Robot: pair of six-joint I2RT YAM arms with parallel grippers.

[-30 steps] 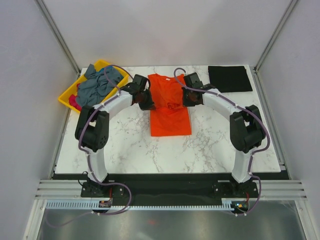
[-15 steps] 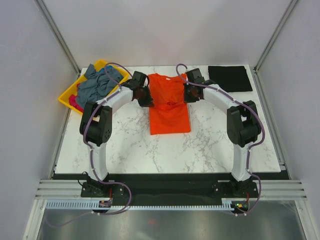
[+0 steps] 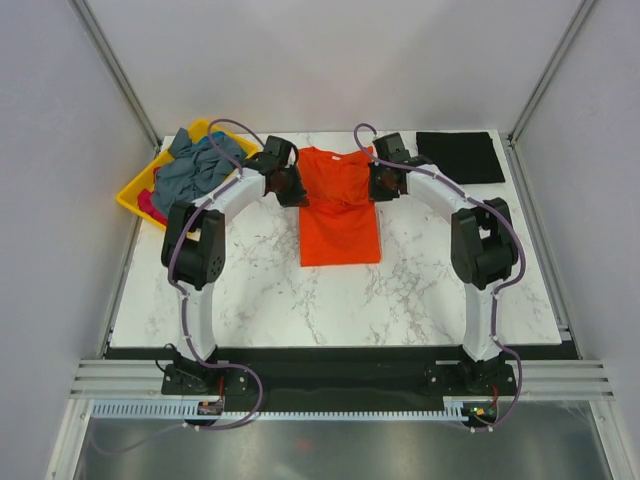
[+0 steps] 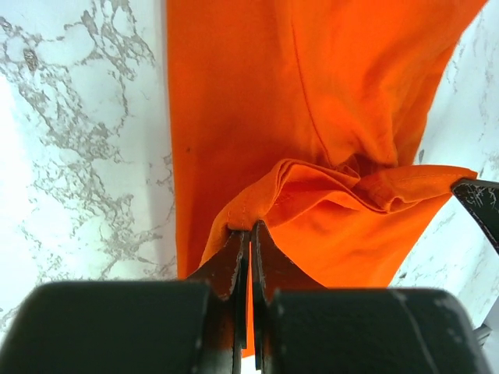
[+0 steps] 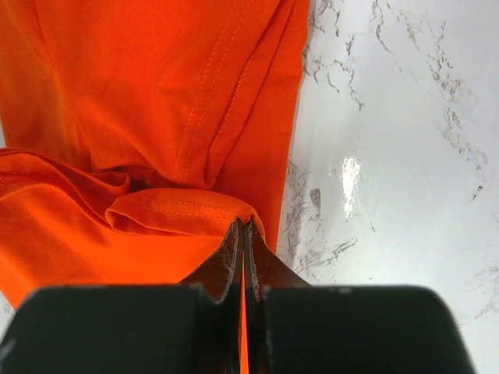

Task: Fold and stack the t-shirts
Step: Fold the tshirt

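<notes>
**Top view.**
- Item 1: orange t-shirt, a narrow strip on the marble table, centre, collar to the far side.
- Item 2: left gripper at the shirt's left edge and right gripper at its right edge, both about halfway down its length.
- Item 3: yellow tray at the far left, holding crumpled grey-blue t-shirts and a pink t-shirt that barely shows.
- Item 4: black t-shirt in the far right corner, apparently folded flat and well apart from your work.

**Left wrist view.**
- The left gripper has its jaws pinched tight on a doubled edge of the orange t-shirt.
- A ridge of lifted cloth sags across to the other finger at the right border.
- Move both arms level and at one pace so the ridge stays taut. Slack in the middle will probably crease the fold.

**Right wrist view.**
- The right gripper is clamped on a hemmed fold of the orange t-shirt, with bare marble to its right.
- Lay the fold down square over the lower layer before you release it.
- Nothing lies in the path. The tray is close to the left arm's elbow, so watch that side.
</notes>
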